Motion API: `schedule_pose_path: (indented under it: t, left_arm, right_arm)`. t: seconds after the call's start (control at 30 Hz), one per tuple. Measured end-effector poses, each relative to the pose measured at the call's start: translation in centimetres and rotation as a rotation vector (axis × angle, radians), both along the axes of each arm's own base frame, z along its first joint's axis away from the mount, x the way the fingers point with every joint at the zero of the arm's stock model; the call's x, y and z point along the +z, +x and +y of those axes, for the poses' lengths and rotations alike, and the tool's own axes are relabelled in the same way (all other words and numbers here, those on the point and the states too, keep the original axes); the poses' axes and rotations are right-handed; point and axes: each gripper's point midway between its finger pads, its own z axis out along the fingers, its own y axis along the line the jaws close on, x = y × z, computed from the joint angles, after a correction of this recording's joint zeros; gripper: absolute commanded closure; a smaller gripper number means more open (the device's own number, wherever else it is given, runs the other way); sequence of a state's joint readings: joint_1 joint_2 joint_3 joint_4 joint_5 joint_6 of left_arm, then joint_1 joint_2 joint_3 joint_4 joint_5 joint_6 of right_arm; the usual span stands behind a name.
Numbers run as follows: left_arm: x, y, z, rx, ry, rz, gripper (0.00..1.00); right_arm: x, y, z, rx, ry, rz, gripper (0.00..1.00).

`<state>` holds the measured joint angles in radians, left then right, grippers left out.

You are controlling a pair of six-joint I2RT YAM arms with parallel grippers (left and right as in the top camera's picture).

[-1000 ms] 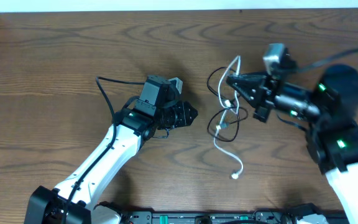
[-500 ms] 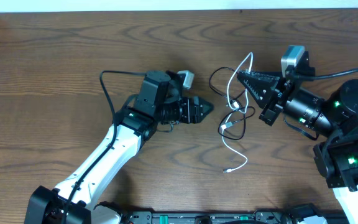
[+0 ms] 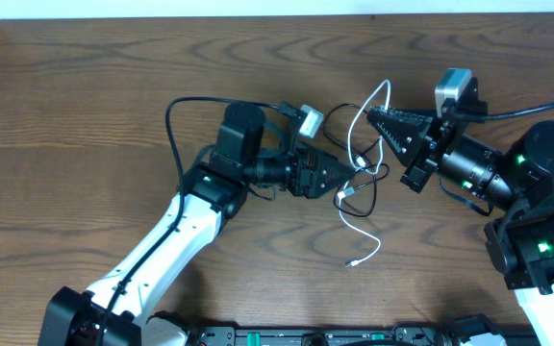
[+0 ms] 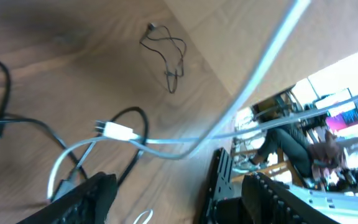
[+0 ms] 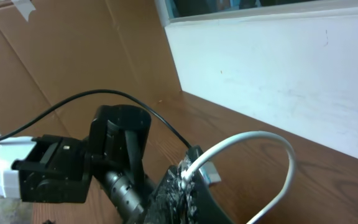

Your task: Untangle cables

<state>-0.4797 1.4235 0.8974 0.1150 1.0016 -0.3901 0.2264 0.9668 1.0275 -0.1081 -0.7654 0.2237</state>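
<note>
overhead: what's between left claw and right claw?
In the overhead view, the white cable and black cable lie tangled between the left claw and right claw. The right claw pinches the white cable.

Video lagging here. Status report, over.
Right end effector shut on white cable. Left end effector open, close beside. Black cable looped with white. No obstruction seen.

Setting: likely a robotics lab or shared office. Wood-grain table (image 3: 85,115), white wall (image 5: 278,74), cardboard panels (image 5: 73,50). Blurred background shows a seated person (image 4: 300,146) and what look like monitors (image 4: 344,115).
</note>
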Motion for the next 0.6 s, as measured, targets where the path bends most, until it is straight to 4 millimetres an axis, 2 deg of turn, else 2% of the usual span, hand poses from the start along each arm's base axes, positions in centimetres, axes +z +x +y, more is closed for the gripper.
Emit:
schedule_pose_path:
  t: [0.17, 0.33, 0.43, 0.53, 0.6]
  left_arm:
    - [-0.2, -0.6, -1.0, -0.011, 0.018, -0.025, 0.31]
    - [-1.5, 2.3, -0.7, 0.176, 0.117, -0.095, 0.31]
    - [-1.2, 4.6, 0.0, 0.299, 0.144, -0.161, 0.32]
    - [0.2, 6.1, 0.2, 0.368, 0.118, -0.228, 0.39]
    - [0.9, 6.7, 0.3, 0.399, 0.1, -0.247, 0.5]
  right_arm:
    - [0.0, 0.0, 0.0, 0.0, 0.002, 0.003, 0.99]
    - [0.0, 0.0, 0.0, 0.0, 0.012, 0.019, 0.99]
    - [0.0, 0.0, 0.0, 0.0, 0.016, 0.025, 0.99]
    - [0.0, 0.0, 0.0, -0.001, 0.018, 0.028, 0.99]
    - [0.0, 0.0, 0.0, 0.0, 0.018, 0.029, 0.99]
